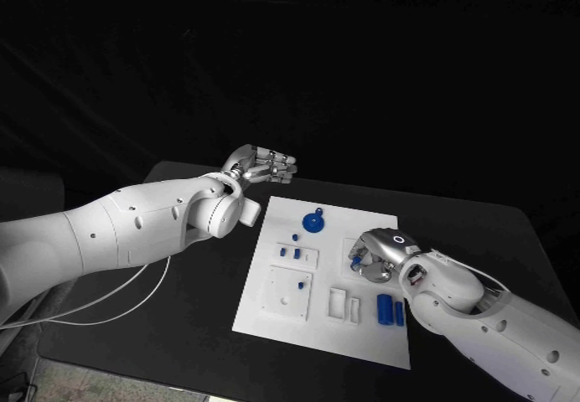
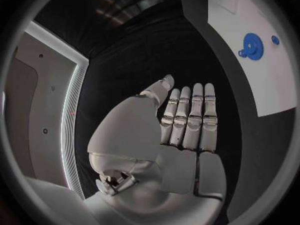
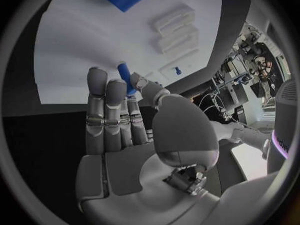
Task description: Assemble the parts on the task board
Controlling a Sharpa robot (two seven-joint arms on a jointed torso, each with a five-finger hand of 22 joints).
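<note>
My right hand (image 3: pixel 134 135) pinches a blue peg (image 3: pixel 124 75) over the task board (image 1: pixel 281 322) for seating; my left hand (image 2: pixel 181 130), spread flat, waits clear.

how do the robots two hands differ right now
The left hand is off the task board, over the black table beside its far corner; the right hand is over the board. The left hand holds nothing, fingers straight and side by side; the right hand pinches a small blue part. Both are silver on white arms.
</note>
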